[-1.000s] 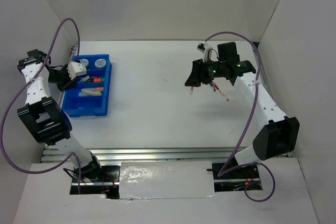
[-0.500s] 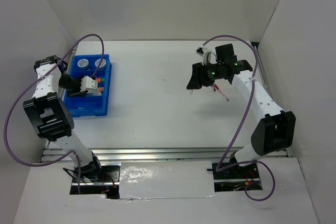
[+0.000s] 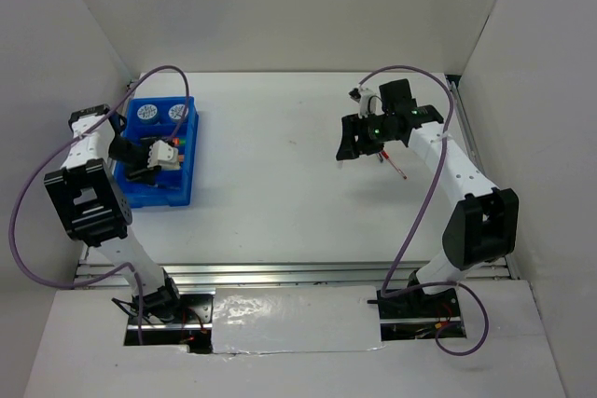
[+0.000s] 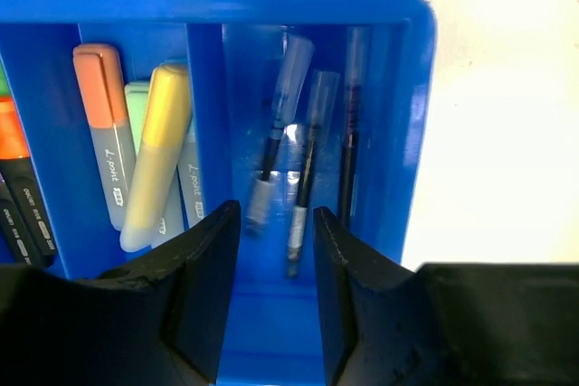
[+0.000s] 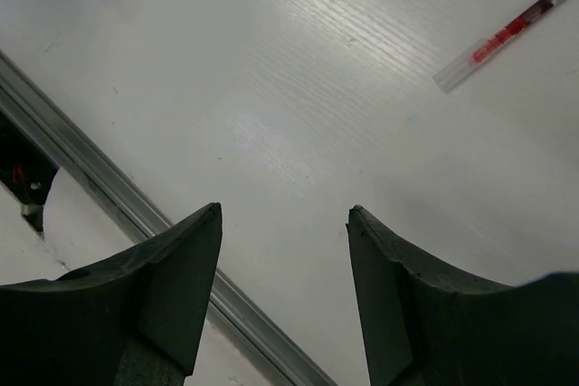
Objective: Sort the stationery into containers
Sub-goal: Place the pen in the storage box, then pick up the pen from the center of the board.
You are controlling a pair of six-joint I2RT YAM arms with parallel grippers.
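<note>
left arm (image 3: 84,142): white links, black joint housings
right arm (image 3: 457,174): same white and black build; 1 green light (image 3: 376,124) at the far end
left cable (image 3: 163,67): purple, 1 long loop
right cable (image 3: 410,67): purple, 1 long loop
left gripper (image 4: 271,296): 2 matte black fingers, rounded edges
right gripper (image 5: 283,296): 2 dark wedge-shaped fingers
left base (image 3: 154,307): black, red wires
right base (image 3: 420,309): black, red wires

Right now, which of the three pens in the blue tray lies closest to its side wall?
The rightmost pen in the left wrist view: it lies straight along the blue tray's wall, while the other two pens slant beside it.
</note>
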